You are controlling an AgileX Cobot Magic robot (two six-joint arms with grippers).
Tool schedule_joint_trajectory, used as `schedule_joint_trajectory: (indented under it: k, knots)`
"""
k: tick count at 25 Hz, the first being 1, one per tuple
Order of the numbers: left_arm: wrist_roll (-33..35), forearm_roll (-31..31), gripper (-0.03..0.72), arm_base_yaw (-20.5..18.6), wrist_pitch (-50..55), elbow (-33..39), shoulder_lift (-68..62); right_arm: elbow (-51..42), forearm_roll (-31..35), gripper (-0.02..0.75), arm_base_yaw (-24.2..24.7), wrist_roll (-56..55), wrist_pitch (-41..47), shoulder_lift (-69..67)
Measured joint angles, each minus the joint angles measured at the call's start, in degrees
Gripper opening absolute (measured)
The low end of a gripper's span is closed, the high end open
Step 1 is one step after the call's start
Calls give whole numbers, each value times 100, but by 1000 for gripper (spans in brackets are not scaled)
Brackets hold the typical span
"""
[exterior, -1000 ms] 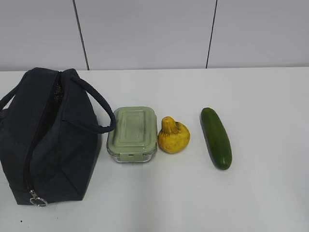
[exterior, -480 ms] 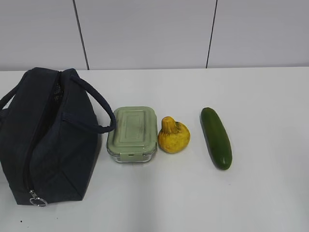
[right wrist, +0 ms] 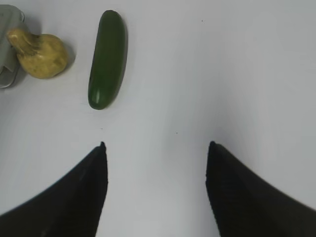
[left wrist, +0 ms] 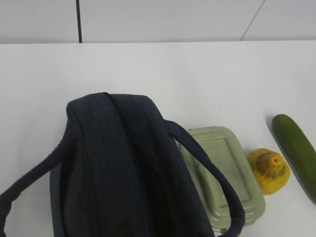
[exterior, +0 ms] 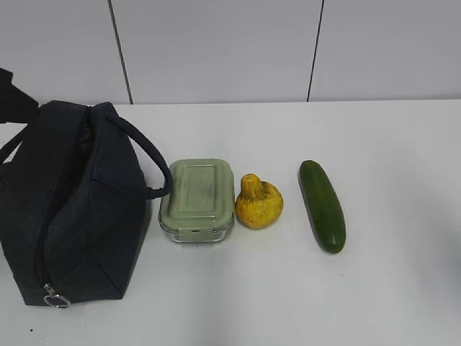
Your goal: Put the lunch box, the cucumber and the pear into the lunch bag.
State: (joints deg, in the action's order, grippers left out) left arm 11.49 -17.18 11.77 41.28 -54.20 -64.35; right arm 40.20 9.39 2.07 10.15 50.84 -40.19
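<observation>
The navy lunch bag stands at the left, its ring pull at the near end. It fills the bottom of the left wrist view. The sage-lidded lunch box lies right of it under one handle, also in the left wrist view. Then come the yellow pear and the cucumber. A dark part of the left arm shows at the left edge behind the bag; its fingers cannot be made out. My right gripper is open over bare table, the cucumber and pear ahead to its left.
The white table ends at a grey panelled wall at the back. The bag's right handle loops toward the lunch box. Bare table lies right of the cucumber.
A dark part of the left arm has come into the exterior view at the left edge, behind the bag. The objects have not moved.
</observation>
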Motion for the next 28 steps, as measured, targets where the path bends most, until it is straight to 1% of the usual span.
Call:
schedule_joint_trajectory:
  k: [8, 11, 14, 16, 19, 20, 22, 24, 26, 28]
  knots:
    - [4, -4, 259, -36, -55, 0, -11, 1444, 641, 482, 0, 682, 58, -2878]
    - [13, -74, 258, -133, -56, -4, -30, 1877, 785, 468, 0, 818, 58, -3768]
    - [18, -93, 258, -286, -56, -6, -77, 2155, 1038, 454, -16, 954, 47, -4342]
    - [18, -93, 258, -387, -57, -6, -77, 2320, 1093, 445, -134, 991, 11, -4668]
    - [18, -81, 258, -496, -18, -6, -77, 2611, 1122, 440, -536, 964, -63, -5106]
    - [18, -43, 258, -520, 14, -6, -77, 2751, 1087, 439, -700, 867, -63, -5278]
    - [18, 15, 256, -533, 66, -6, -77, 3049, 797, 438, -993, 552, -63, -5656]
    - [18, 22, 256, -533, 83, -6, -77, 3416, 227, 438, -1205, 65, 46, -6038]
    - [18, 27, 256, -533, 83, -6, -77, 3794, -153, 438, -1367, -304, 231, -6457]
    - [18, 34, 256, -533, 83, -6, -77, 4087, -342, 438, -1427, -520, 337, -6781]
